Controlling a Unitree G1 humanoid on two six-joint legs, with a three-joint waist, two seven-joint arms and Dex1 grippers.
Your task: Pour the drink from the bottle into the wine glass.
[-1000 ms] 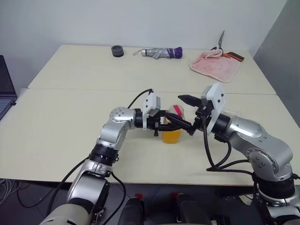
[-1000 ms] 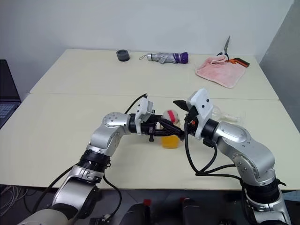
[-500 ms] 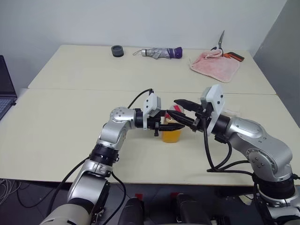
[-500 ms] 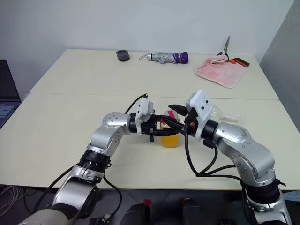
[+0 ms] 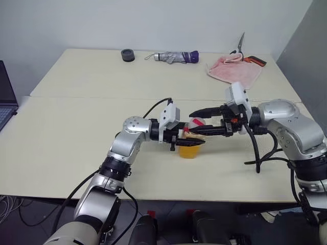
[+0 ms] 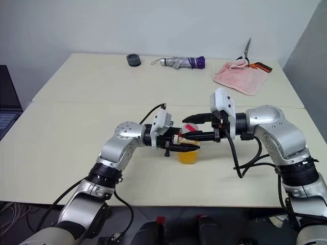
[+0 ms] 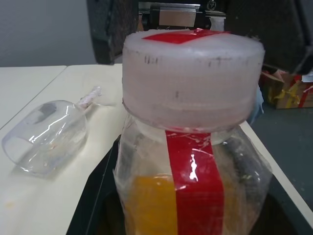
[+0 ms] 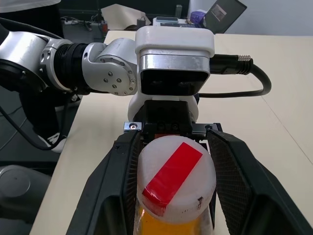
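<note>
Mid-desk, the left gripper has its fingers clamped on the body of the bottle, which stands upright with the drink filling its lower part. The right gripper reaches in from the right, its fingers set either side of the cap; whether they press on it cannot be told. The step in hand looks like uncapping, so the next move likely calls for a firm pinch and a twist while the left holds steady. The wine glass lies on its side beyond the bottle, its stem and foot hard to make out.
</note>
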